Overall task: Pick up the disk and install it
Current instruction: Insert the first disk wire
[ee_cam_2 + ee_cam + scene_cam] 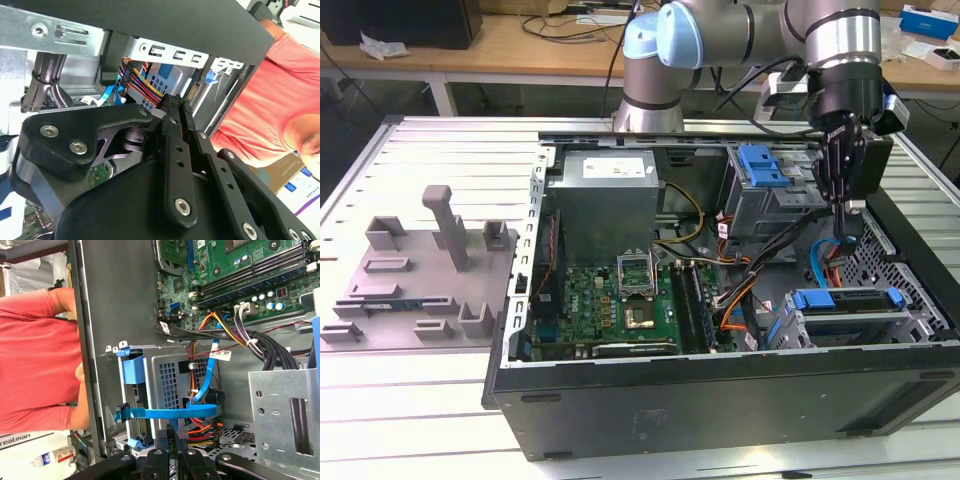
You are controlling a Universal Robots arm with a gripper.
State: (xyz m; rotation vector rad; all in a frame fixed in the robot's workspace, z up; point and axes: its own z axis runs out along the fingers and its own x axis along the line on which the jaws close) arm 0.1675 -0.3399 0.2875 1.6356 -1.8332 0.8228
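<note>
Disk, flat silver drive in blue plastic carrier, lies just below black metal gripper, its jaws closed on a blue cable. Judged rigid, weighty, shock-sensitive; hold by carrier edges.

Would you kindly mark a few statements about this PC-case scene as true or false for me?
1. The gripper holds the disk. False: the disk sits in a bay of the case, and the gripper, shut on a blue cable, is above it.
2. The motherboard is green. True.
3. A grey fixture lies to the exterior view's right of the case. False: it lies to the left.
4. In the first wrist view, a blue cable runs beside the disk. True.
</note>
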